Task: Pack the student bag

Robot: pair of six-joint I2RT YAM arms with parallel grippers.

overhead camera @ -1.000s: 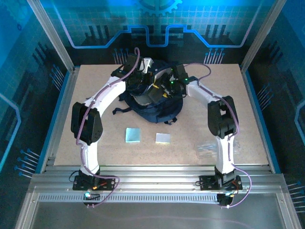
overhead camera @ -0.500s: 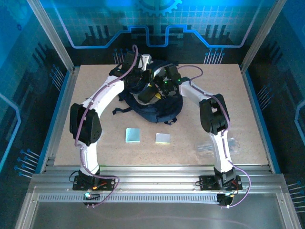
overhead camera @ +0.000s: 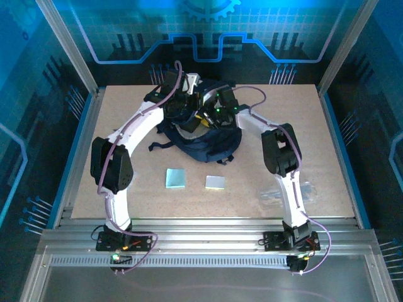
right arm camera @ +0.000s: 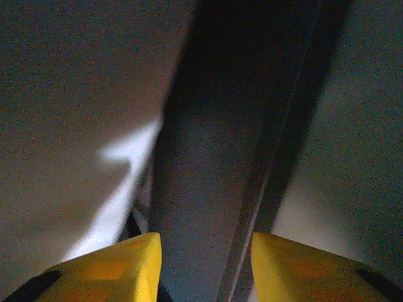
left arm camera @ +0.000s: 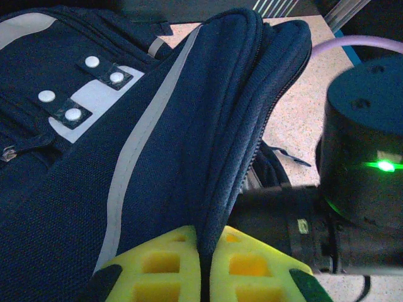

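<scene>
Bag: laid at the far middle of the table; navy, with a grey stripe and a white-studded patch.
Left gripper: clamped on the bag's zip edge, arm bent inward.
Right gripper: fingers held apart, pushed into a dark fold.
Squares: two, pale, laid nearer than the bag.
</scene>
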